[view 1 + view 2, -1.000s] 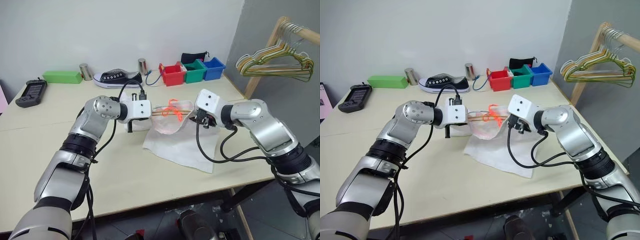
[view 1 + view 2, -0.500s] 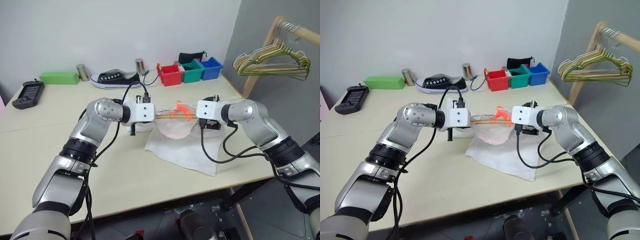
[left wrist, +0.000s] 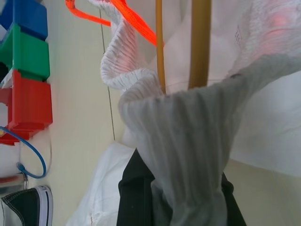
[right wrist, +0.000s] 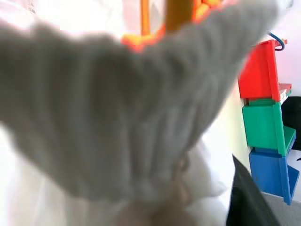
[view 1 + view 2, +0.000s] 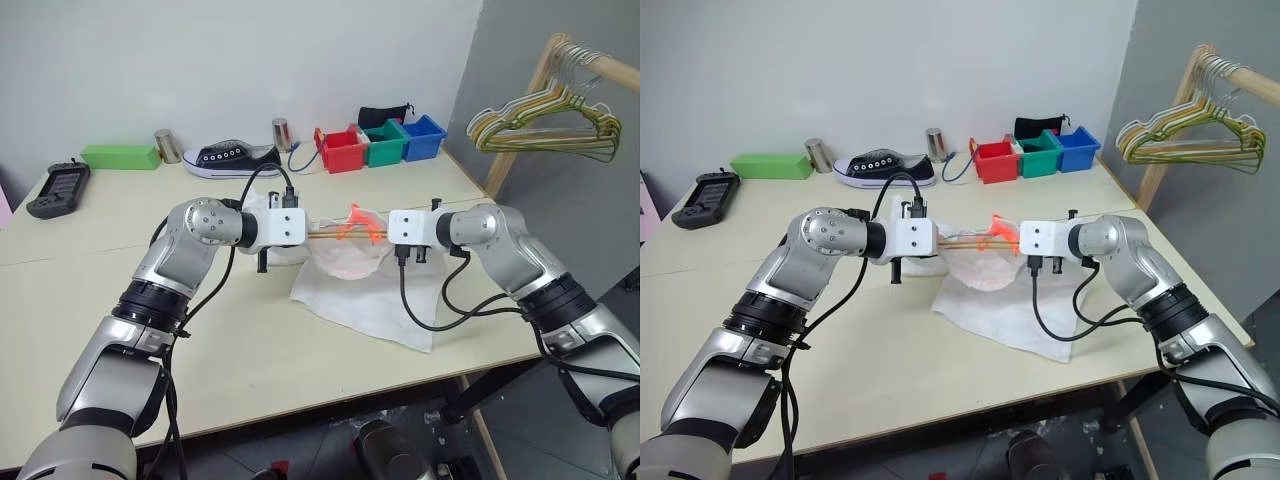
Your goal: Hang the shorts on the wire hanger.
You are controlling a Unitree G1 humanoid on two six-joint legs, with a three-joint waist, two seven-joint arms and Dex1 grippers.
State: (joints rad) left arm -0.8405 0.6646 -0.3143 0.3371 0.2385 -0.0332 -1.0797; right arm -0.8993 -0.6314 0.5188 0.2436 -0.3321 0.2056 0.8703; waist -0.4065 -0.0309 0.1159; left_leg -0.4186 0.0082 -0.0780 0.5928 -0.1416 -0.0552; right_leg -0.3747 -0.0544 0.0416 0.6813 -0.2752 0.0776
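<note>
The white shorts (image 5: 362, 292) lie on the table (image 5: 90, 300) with their waistband lifted and stretched between my two grippers. The orange drawstring (image 5: 357, 219) hangs at the waistband's middle. A thin yellow-gold wire hanger (image 5: 328, 231) runs through the raised waistband; its gold wires (image 3: 160, 52) show close in the left wrist view. My left gripper (image 5: 306, 231) is shut on the waistband's left end, the ribbed fabric (image 3: 183, 141) bunched over its fingers. My right gripper (image 5: 384, 234) is closing on the right end, where the waistband (image 4: 117, 117) lies across its fingers.
Red (image 5: 343, 150), green (image 5: 386, 141) and blue (image 5: 425, 135) bins stand at the back, beside a black sneaker (image 5: 232, 157), two metal cylinders (image 5: 166, 145), a green block (image 5: 122, 155) and a black controller (image 5: 61, 187). A bunch of hangers (image 5: 545, 128) hangs on a wooden rack at the right.
My right wrist has rolled and its gripper has come down onto the waistband's right end, and is closing there. The waistband now stretches straighter. My left gripper has stayed put.
</note>
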